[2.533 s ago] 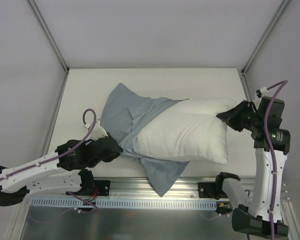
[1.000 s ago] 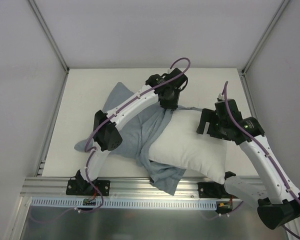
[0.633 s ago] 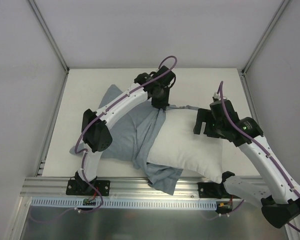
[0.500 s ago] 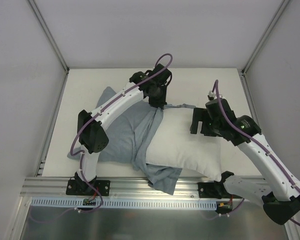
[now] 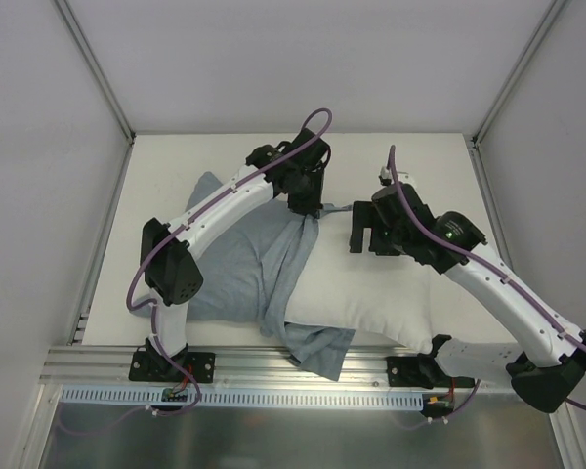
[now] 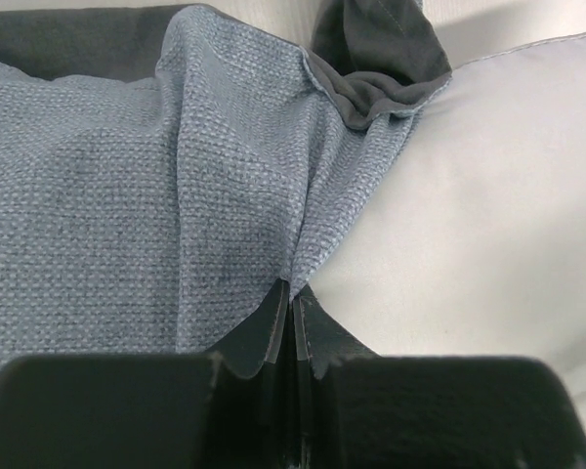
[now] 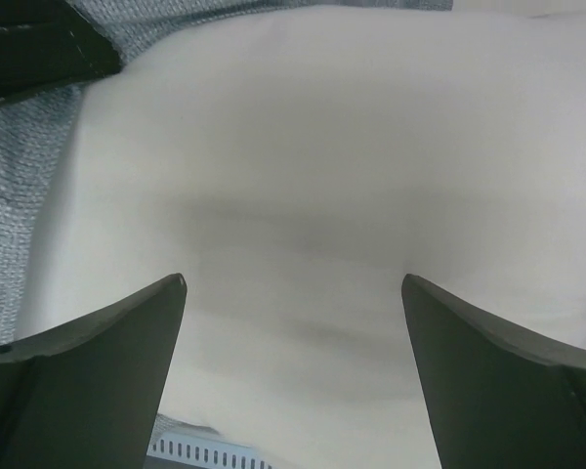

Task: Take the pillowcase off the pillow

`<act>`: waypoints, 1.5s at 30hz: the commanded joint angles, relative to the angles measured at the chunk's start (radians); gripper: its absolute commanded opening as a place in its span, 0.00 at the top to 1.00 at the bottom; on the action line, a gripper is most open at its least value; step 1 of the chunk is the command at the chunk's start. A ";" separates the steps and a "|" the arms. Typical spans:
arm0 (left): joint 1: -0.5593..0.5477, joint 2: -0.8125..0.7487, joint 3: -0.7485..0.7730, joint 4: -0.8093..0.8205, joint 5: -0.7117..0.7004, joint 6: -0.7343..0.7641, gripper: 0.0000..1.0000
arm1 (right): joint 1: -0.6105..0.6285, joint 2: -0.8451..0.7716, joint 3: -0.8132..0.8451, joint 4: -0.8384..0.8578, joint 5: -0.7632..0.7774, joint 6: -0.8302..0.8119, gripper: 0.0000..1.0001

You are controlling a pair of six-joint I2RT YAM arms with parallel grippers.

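Two arms over a half-bared pillow [image 5: 371,293].
Left gripper [image 6: 293,301] pinches a pillowcase [image 5: 236,262] fold at the pillow's far edge; right gripper [image 7: 293,283] hangs wide open just above the pillow, mid-table.

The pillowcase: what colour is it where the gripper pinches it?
Blue-grey, finely woven. The pillowcase shows best in the left wrist view.

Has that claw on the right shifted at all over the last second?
Yes. The right gripper has slid left over the pillow, farther from the table at its right edge and nearer the left gripper, with its jaws wide open.
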 commanded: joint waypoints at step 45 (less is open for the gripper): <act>0.358 -0.462 -0.300 0.020 0.166 0.070 0.01 | -0.304 -0.276 -0.029 -0.054 0.070 -0.062 0.99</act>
